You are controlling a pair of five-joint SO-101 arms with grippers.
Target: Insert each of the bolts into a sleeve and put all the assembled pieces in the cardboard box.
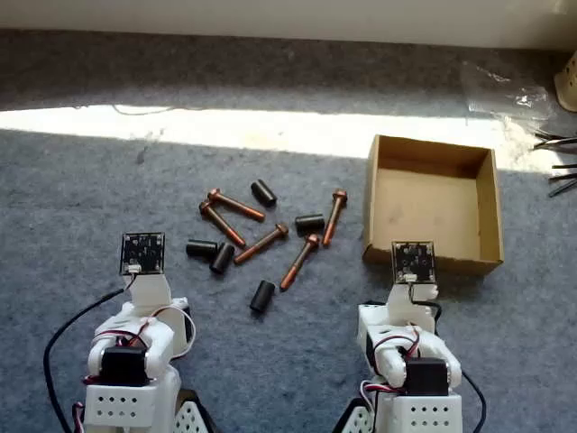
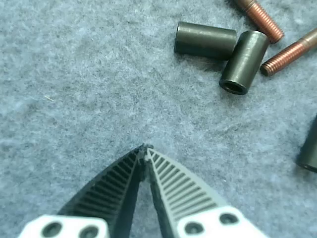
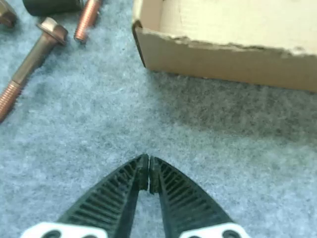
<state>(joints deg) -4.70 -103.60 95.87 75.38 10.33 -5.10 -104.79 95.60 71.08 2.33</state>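
High view: copper threaded metal bolts (image 1: 261,244) & short black cylindrical sleeves (image 1: 261,296) loose on grey carpet (image 1: 90,207) nr empty brown cardboard box (image 1: 370,198); none assembled.
Left wrist view: left gripper (image 2: 145,148) clenched, empty; next, open over nearest sleeve (image 2: 244,62).
Right wrist view: right gripper (image 3: 148,158) clenched, empty; three bolts (image 3: 32,59) cut off at edges.

On the high view the bolts (image 1: 261,244) and sleeves (image 1: 309,224) lie scattered together on the carpet (image 1: 90,198), mid-table. The cardboard box (image 1: 431,206) sits to their right, with nothing in it, just ahead of my right gripper (image 3: 148,161). One sleeve (image 1: 262,296) lies apart from the cluster, on my near side. Ahead of my left gripper (image 2: 145,148), two sleeves (image 2: 205,40) lie end to side, touching I think, with bolt ends just beyond them.
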